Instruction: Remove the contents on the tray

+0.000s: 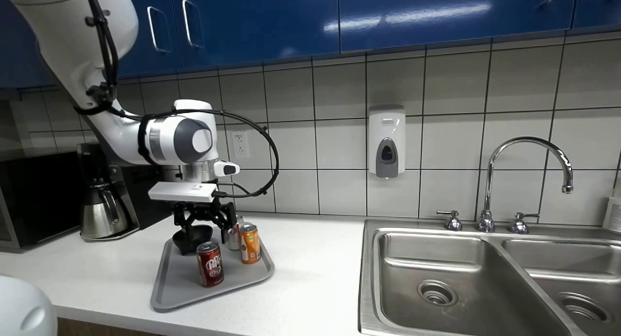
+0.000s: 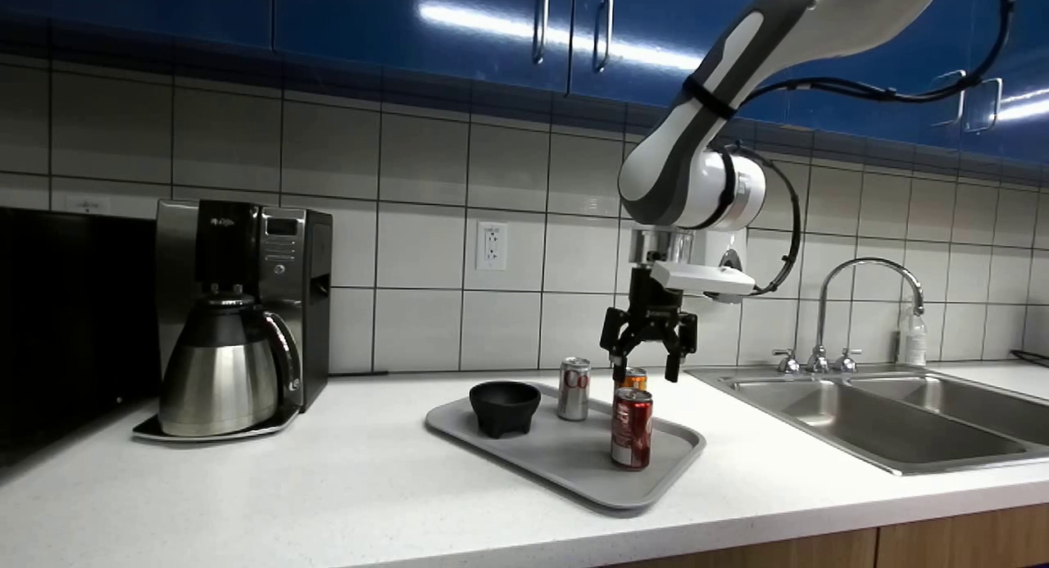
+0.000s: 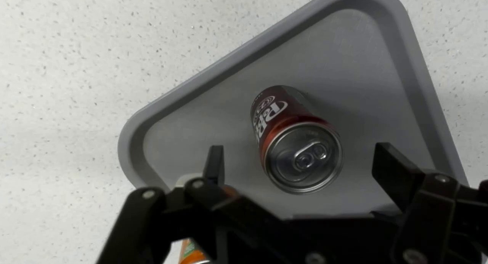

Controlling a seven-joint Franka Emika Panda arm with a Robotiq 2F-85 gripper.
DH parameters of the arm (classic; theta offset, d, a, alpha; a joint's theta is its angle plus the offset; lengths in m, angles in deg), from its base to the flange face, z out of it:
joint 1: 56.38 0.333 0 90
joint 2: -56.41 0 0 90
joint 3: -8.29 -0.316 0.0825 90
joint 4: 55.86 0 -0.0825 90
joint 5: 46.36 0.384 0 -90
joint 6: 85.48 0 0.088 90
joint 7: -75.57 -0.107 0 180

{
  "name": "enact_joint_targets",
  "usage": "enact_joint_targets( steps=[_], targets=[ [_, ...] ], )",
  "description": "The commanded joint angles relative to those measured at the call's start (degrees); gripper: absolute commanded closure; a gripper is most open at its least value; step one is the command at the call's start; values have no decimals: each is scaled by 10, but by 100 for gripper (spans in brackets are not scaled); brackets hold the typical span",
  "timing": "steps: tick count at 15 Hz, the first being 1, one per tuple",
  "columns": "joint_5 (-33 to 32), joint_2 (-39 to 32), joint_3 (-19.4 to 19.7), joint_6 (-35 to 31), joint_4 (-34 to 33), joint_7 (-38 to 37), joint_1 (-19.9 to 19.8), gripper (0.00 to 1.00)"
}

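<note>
Well, black jaws hang parted above a grey rectangular tray (image 2: 545, 452). It bears a dark-red metal can (image 2: 632, 433), a silver-white can (image 2: 574, 393) and an orange can (image 1: 251, 246).

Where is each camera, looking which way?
An exterior view: near the double sink, facing the tiled wall; arm and jaws show.
An exterior view: near the coffee maker, facing the tiled wall; arm and jaws show.
Wrist view: on the arm, looking down at the Dr Pepper can; open jaws show.
Both exterior views share tray and faucet.
</note>
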Motion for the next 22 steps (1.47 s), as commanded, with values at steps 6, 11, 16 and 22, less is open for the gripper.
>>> enact_joint_targets(
  steps=[6,11,16,22],
  targets=[
    [-33,-70,-12,6,-54,-21,-1,0],
    [-46,-96,-10,-3,-65,-26,3,0],
    [-60,-113,-9,-12,-70,-29,6,0],
    [-57,-118,-10,-15,-67,-25,8,35]
  ],
)
